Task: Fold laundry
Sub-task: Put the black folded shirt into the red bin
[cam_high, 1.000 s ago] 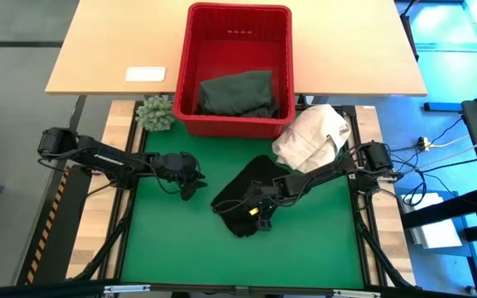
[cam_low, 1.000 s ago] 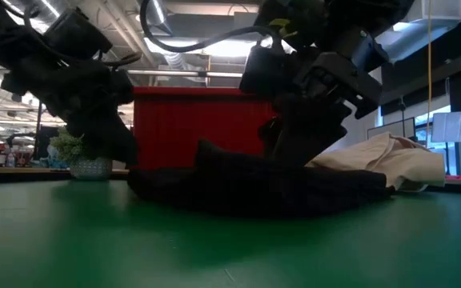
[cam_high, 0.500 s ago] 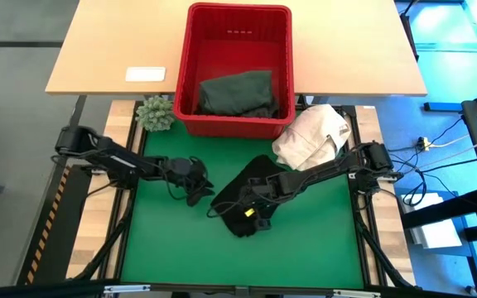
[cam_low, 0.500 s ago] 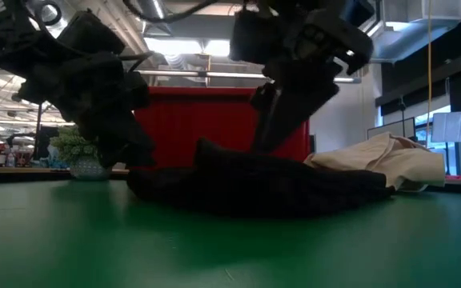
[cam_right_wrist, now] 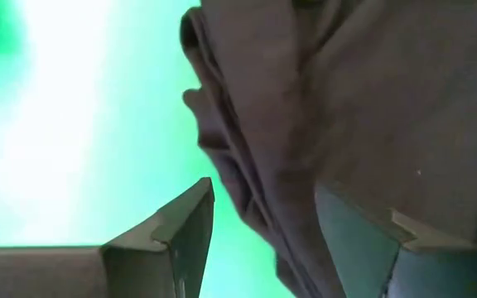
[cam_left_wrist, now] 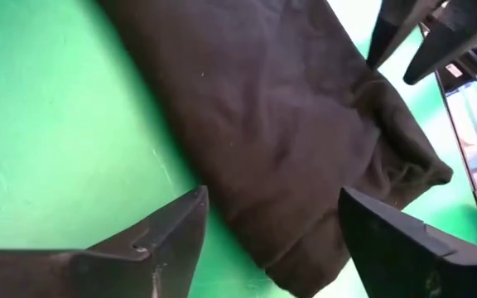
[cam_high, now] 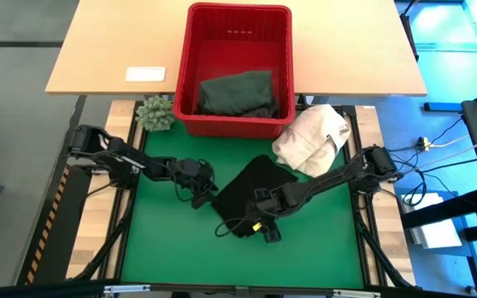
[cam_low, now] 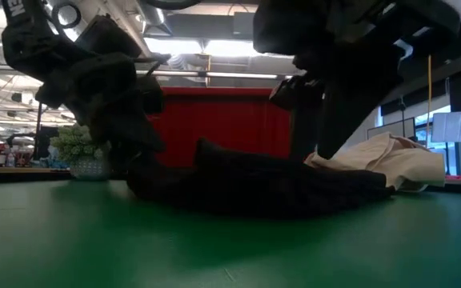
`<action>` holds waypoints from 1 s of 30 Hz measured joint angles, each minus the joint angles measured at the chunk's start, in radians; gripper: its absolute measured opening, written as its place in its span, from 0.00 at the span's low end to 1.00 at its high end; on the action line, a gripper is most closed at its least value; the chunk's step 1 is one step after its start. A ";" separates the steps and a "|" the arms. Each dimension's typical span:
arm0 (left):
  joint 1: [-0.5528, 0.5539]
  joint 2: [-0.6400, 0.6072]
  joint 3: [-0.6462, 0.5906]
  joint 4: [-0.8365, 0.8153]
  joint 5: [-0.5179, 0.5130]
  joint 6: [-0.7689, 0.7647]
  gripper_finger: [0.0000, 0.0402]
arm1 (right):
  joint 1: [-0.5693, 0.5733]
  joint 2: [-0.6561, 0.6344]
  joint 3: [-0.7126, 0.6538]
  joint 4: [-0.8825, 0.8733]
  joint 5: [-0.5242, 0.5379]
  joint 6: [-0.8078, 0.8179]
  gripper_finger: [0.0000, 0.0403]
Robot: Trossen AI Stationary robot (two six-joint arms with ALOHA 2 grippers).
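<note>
With the black garment point(cam_high: 251, 192) bunched mid-desk, both hands stood apart, the left hand point(cam_high: 203, 199) at its nine o'clock edge and the right hand point(cam_high: 265, 230) seemingly at six o'clock; each needed to pinch one layer only.

Black garment point(cam_high: 251, 194): soft cloth, folded into a rough diamond, lying flat on the green tabletop point(cam_high: 172, 240) just in front of the red basket point(cam_high: 190, 66). Surface lightly wrinkled; near corner bunched into thicker folds, edges layered. Low profile from table height, one small ridge raised toward the left side.

Dark green garment point(cam_high: 237, 91): loosely folded bundle inside the red basket, at its near end, filling most of the width. Top face creased, not spread out.
</note>
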 joint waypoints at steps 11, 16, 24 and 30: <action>0.001 0.103 0.008 0.020 0.029 -0.114 0.71 | 0.012 0.017 -0.081 0.167 0.008 0.033 0.52; 0.001 0.121 0.029 0.007 0.028 -0.136 0.71 | 0.011 0.042 -0.089 0.206 0.039 0.026 0.52; -0.004 0.127 0.084 -0.014 0.070 -0.141 0.71 | -0.008 0.103 -0.084 0.305 0.036 0.017 0.52; -0.005 0.127 0.087 -0.035 0.087 -0.142 0.69 | -0.021 0.108 -0.087 0.351 0.058 0.006 0.52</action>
